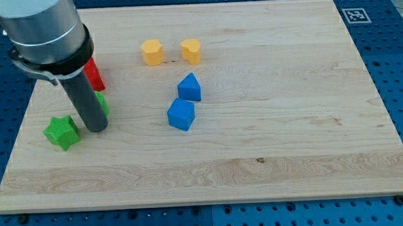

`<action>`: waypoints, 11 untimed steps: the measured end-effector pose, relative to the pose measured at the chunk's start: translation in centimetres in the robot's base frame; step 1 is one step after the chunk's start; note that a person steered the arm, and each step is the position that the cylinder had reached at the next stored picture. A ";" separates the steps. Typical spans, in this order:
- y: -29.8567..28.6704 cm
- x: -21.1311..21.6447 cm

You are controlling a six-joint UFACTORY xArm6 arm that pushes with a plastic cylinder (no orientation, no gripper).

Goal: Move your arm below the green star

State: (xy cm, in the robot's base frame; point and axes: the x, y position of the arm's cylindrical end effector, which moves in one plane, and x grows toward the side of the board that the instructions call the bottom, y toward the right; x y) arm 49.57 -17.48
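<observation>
The green star [61,132] lies near the left edge of the wooden surface [278,157], roughly midway between the top-left and bottom-left corners. My tip [96,128] rests on the surface just beside the star, on the star's right. The end effector is a plain rod with no jaws, so no spread or pinching state applies.

A second green block [101,102], shape unclear, sits partly hidden behind the rod. A red block [94,75] lies above it, toward the top-left corner.

Two yellow blocks [152,52] [191,51] sit side by side near the top edge. Two blue blocks [189,87] [181,114] lie below them, closely stacked toward the centre.
</observation>
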 end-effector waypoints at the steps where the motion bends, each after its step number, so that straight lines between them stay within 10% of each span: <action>1: -0.6 -0.9; 4: 3.7 -1.1; 7: 0.0 11.8; 11: -6.5 2.3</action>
